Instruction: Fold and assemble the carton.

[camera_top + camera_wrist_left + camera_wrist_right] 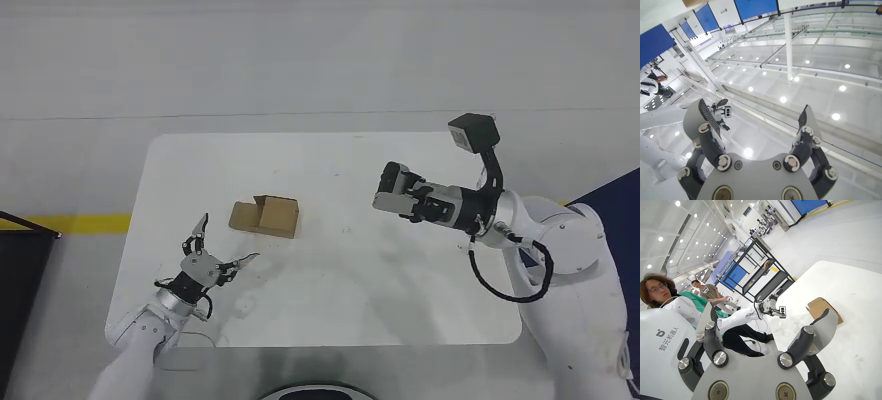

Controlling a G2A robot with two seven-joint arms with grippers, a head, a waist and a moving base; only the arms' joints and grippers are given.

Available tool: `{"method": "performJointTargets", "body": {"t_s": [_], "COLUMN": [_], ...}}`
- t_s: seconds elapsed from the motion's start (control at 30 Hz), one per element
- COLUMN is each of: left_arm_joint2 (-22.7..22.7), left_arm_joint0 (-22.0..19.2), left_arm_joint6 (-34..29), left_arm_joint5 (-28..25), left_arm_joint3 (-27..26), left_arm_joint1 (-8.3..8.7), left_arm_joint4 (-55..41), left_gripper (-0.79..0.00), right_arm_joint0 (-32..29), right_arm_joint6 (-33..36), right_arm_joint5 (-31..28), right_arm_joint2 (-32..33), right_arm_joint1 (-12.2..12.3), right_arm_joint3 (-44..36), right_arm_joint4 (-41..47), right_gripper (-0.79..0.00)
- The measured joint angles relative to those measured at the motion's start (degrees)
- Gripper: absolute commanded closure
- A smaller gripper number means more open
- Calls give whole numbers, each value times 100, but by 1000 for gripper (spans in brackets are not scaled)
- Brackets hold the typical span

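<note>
The brown carton (265,216) lies partly folded on the white table (400,290), left of centre, with one flap standing up. My left gripper (222,244) is a little in front of it and to its left, tilted upward, open and holding nothing; in the left wrist view the gripper (753,106) has its fingers spread wide. My right gripper (395,188) hangs above the table to the right of the carton, pointing toward it. In the right wrist view that gripper (768,308) is open, and one finger (826,321) partly covers the carton (817,306).
The table's left edge and rounded front corner lie close to my left arm. A black metal rack (757,272) stands on the floor beyond the table's left side. A yellow floor line (90,222) runs to the left of the table.
</note>
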Motion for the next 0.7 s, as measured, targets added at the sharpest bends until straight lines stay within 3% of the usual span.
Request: {"method": "performJointTargets", "body": {"t_s": [0.07,0.1,0.23,0.33,0.43,0.63,0.7], "left_arm_joint2": [-194,-267,-290,-314,-312,-306,-92], "left_arm_joint0": [45,83,166,221,218,215,166], "left_arm_joint6": [487,1029,2564,2435,2086,2109,2120], "left_arm_joint5": [-80,7,1027,908,812,825,861], "left_arm_joint3": [-228,-578,-1850,-2150,-2121,-2126,-2215], "left_arm_joint1": [91,167,330,342,340,343,408], "left_arm_joint4": [586,1208,3846,4830,4822,4807,5036], "left_gripper": [-785,-785,-785,-785,-785,-785,-785], "right_arm_joint0": [38,65,137,144,66,-85,-82], "right_arm_joint6": [-5,-4,-1,-28,-85,-113,-113], "right_arm_joint5": [3,3,2,-56,-150,-298,-295], "right_arm_joint2": [-47,-77,-149,-156,-96,10,9], "right_arm_joint1": [-1,-1,-1,0,3,6,6], "right_arm_joint3": [16,33,82,105,115,149,149], "right_arm_joint4": [-14,-20,-17,23,96,347,341], "right_gripper": [-785,-785,-785,-785,-785,-785,-785]}}
